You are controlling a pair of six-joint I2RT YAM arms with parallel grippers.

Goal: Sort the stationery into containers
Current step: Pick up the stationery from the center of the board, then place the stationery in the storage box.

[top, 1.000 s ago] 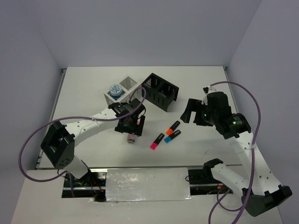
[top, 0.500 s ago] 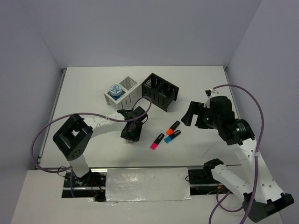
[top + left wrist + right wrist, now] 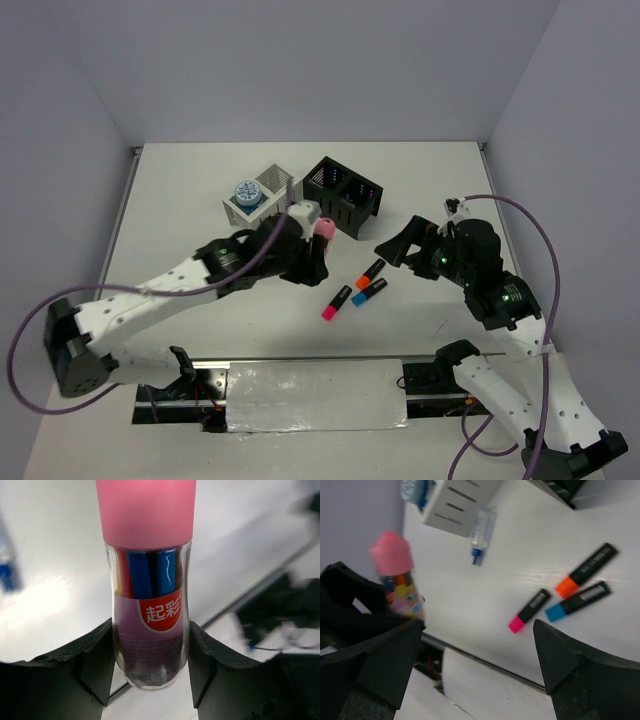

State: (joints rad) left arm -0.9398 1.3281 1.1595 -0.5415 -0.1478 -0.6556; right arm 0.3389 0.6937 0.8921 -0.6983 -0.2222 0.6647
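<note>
My left gripper (image 3: pixel 150 666) is shut on the pink cylinder tube (image 3: pixel 149 580), whose clear body sits between both fingers with the pink cap pointing away. From above, the tube (image 3: pixel 321 229) hangs off the table in front of the black container (image 3: pixel 345 195). The white container (image 3: pixel 265 197) holds a pale-blue tape roll (image 3: pixel 245 192). Orange (image 3: pixel 371 269), blue (image 3: pixel 369 291) and pink (image 3: pixel 335 302) highlighters lie on the table. My right gripper (image 3: pixel 398 245) hovers open and empty just right of them. The right wrist view shows a small blue-white stick (image 3: pixel 481 534) lying by the white container (image 3: pixel 455 502).
The table's near edge with a white strip (image 3: pixel 315 394) and both arm bases runs along the bottom. Purple cables (image 3: pixel 520 215) loop off the arms. Walls close in the table at the back and sides.
My left gripper closed on the pink tube where it lay on the table, then lifted it up and to the right. The right gripper drifted slightly left, still open.
</note>
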